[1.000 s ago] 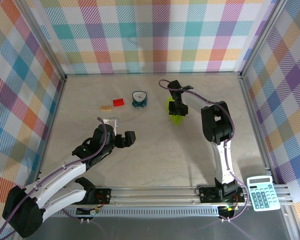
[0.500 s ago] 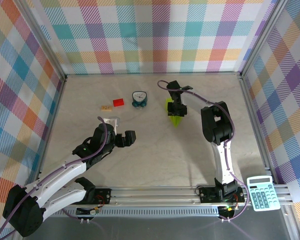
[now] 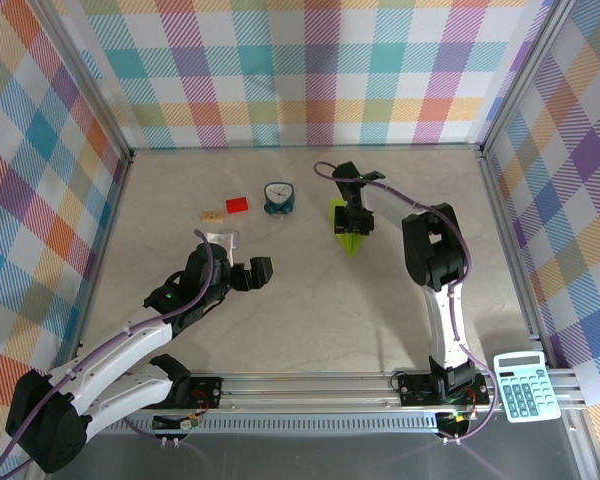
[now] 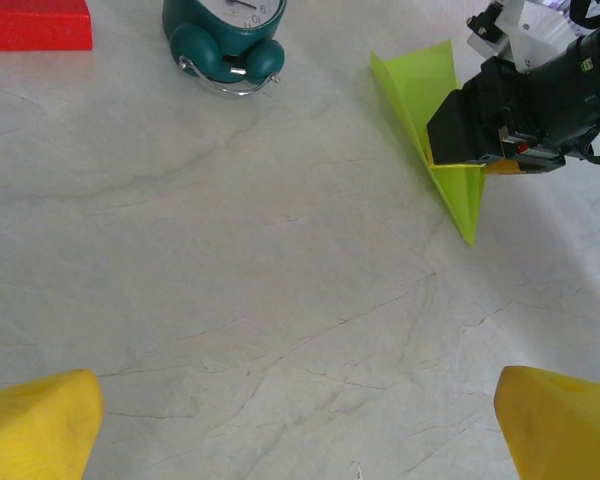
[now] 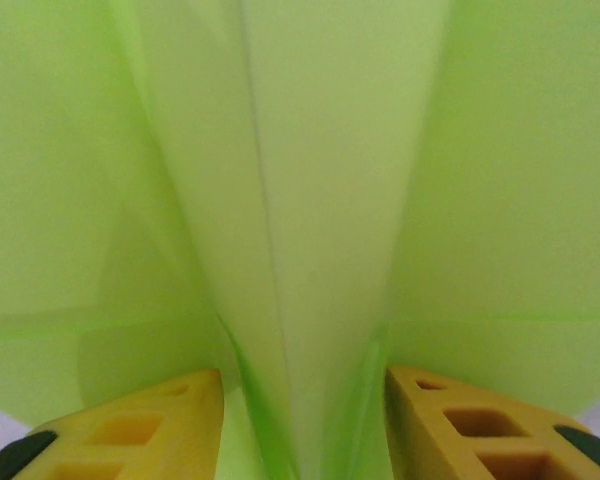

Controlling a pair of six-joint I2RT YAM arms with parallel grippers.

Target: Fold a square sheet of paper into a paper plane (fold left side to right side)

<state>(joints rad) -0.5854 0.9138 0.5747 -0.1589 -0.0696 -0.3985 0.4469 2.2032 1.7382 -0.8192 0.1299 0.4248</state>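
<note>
Right gripper [image 5: 302,400] is down on the paper plane [image 4: 417,85], its yellow fingers [image 5: 150,415] straddling the raised centre crease. Jaws are partly closed, but I can't tell whether they bite the paper or just bracket it. The plane lies on the table [image 4: 230,290] with its nose toward the arm bases, to the right of the teal clock [image 4: 225,35] and apart from it. Left gripper [image 4: 300,420] is spread wide, empty, well back from the plane.

Risks, my read:
- Only one arm is on the paper. If the right one drags or lifts with a weak pinch, the thin sheet slides out and the wings spring open.
- If it clamps off the crease line, a new skewed crease forms and the fold is ruined.
- If it presses down too hard, the nose buckles against the table.
- Left arm coming in to help has to pass close to the right wrist — collision risk.
</note>
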